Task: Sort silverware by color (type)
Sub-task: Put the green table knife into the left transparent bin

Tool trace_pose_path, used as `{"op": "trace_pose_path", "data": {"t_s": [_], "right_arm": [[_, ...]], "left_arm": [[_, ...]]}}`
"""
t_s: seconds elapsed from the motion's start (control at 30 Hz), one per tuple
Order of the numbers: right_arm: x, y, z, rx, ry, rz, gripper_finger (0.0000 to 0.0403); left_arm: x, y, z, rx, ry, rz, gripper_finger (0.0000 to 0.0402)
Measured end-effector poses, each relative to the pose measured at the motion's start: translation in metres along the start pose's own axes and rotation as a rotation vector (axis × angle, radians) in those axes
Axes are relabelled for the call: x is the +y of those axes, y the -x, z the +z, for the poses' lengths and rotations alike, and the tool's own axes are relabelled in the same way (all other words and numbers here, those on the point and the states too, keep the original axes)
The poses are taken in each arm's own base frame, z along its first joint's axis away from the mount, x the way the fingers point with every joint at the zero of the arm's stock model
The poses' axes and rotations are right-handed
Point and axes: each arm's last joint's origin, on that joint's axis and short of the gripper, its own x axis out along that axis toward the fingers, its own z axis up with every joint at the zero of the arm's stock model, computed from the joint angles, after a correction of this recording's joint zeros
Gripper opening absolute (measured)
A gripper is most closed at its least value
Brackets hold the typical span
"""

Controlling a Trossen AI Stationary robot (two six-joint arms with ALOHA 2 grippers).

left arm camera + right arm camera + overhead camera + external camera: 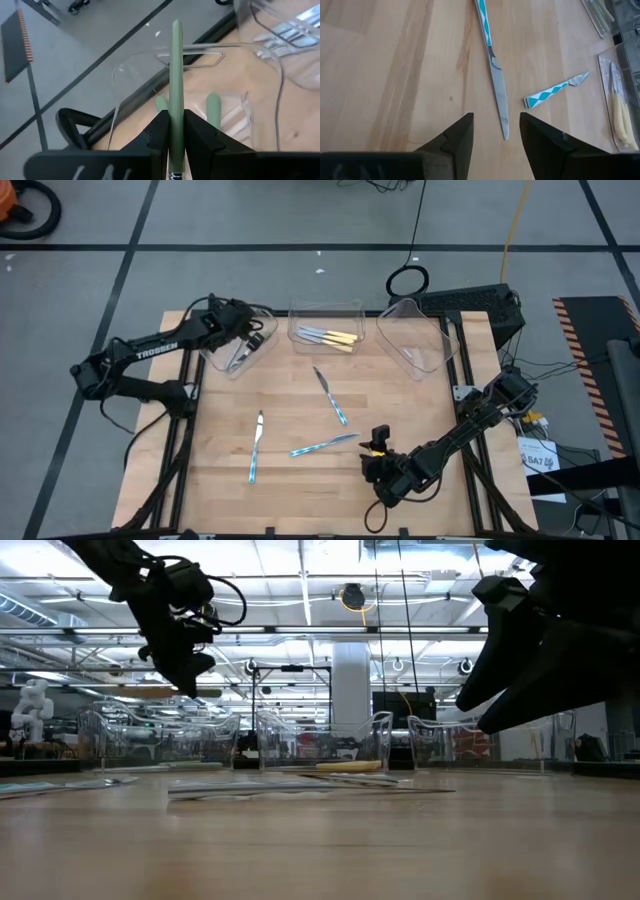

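My left gripper (175, 125) is shut on a green-handled utensil (175, 75) and hovers over the left clear tray (232, 358), where two more green handles (213, 107) lie. The middle tray (325, 312) holds yellow-handled utensils (335, 338). Three blue-handled utensils lie flat on the table: a knife (492, 65) (325, 445), one (255, 448) to its left and one (332, 395) farther back. My right gripper (495, 120) (375, 450) is open, low over the table just short of the knife's blade tip, touching nothing. My left gripper pinches the green handle (175, 107) of one utensil between its two fingers. The utensil lies across the fingers, and the handle's free end (176, 30) juts out beyond them. It is lifted clear above the left tray.
A third clear tray (415, 340) stands at the far right with nothing seen in it. The three trays line the table's far edge. Bare wood (420, 405) lies between the right tray and my right arm. Cables and a black ring (407, 280) lie on the floor beyond.
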Motion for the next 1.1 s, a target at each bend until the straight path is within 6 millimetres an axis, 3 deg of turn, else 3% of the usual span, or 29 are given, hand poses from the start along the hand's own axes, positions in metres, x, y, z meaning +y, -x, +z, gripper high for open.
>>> {"op": "trace_pose_path", "data": {"t_s": [0.67, 1.1], "right_arm": [[0.000, 0.000, 0.000, 0.000, -0.013, 0.001, 0.0155], [0.000, 0.000, 0.000, -0.002, -0.015, 0.002, 0.0155]], "left_arm": [[-0.004, -0.017, -0.028, 0.059, 0.056, -0.001, 0.0049], [-0.004, -0.017, -0.024, 0.009, 0.080, -0.002, 0.0062]]}}
